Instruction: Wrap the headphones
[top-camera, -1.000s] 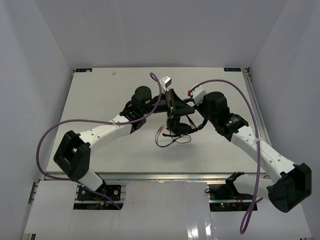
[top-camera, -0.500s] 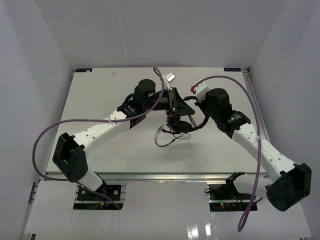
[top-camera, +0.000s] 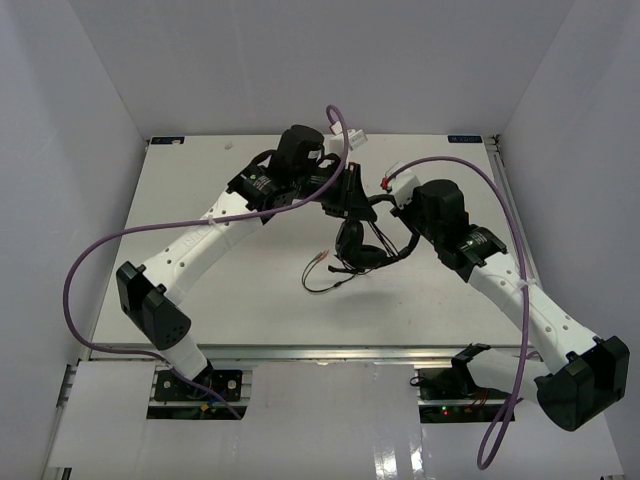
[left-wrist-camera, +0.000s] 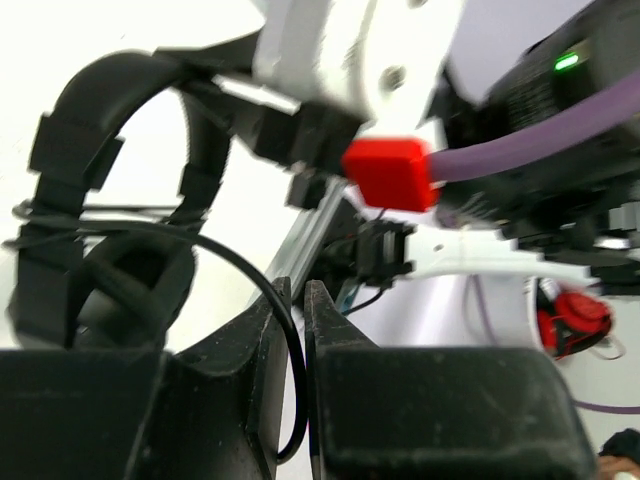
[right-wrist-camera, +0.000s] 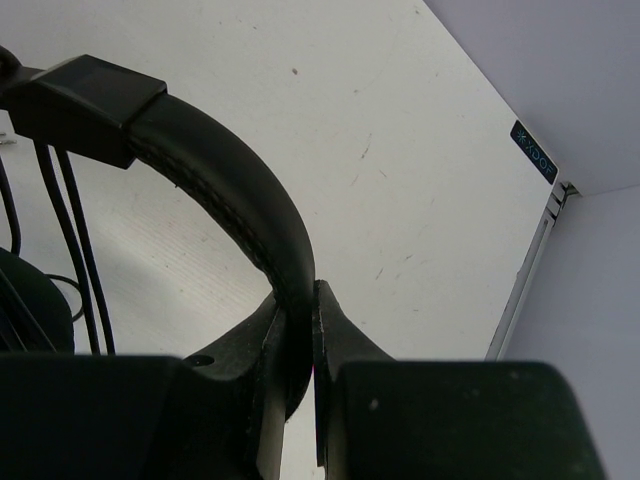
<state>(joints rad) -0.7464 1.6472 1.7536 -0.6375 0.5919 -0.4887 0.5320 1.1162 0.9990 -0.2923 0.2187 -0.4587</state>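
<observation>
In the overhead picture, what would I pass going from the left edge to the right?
Going rightward: left arm's black elbow → cord's reddish plugs → headphones' earcups → right arm's black wrist → right arm's black elbow.

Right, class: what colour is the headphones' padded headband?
The padded arched headband is black; right wrist view shows it best.
</observation>
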